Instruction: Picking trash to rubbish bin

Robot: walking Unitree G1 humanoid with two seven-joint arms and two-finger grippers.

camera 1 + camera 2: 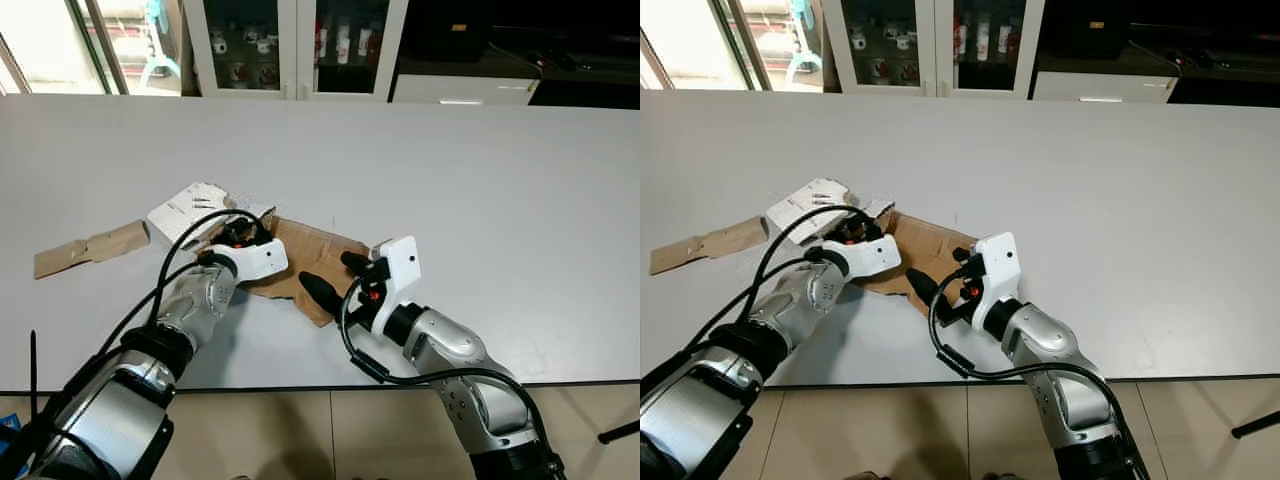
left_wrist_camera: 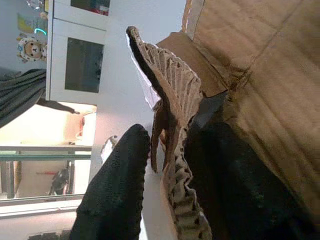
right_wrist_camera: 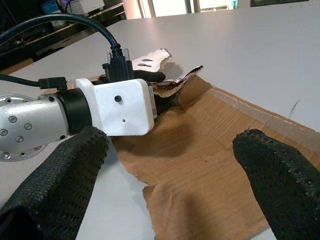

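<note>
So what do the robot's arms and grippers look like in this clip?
Both arms are silver metal with black joints and looping black cables. Each wrist carries a white boxy camera housing. The left gripper and right gripper each have two long black fingers with a textured, mesh-like surface.

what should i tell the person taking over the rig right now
Left gripper: fingers either side of a separate torn piece of white-and-brown cardboard by the brown cardboard sheet on the white table; whether they are clamped on it cannot be told.
Right gripper: fingers open, just above the sheet's near end, holding nothing.
Also on the table: a white torn card piece beside the sheet and a narrow brown cardboard strip further to the robot's left.
Done: nothing lifted off the table. Left: all four pieces.
</note>
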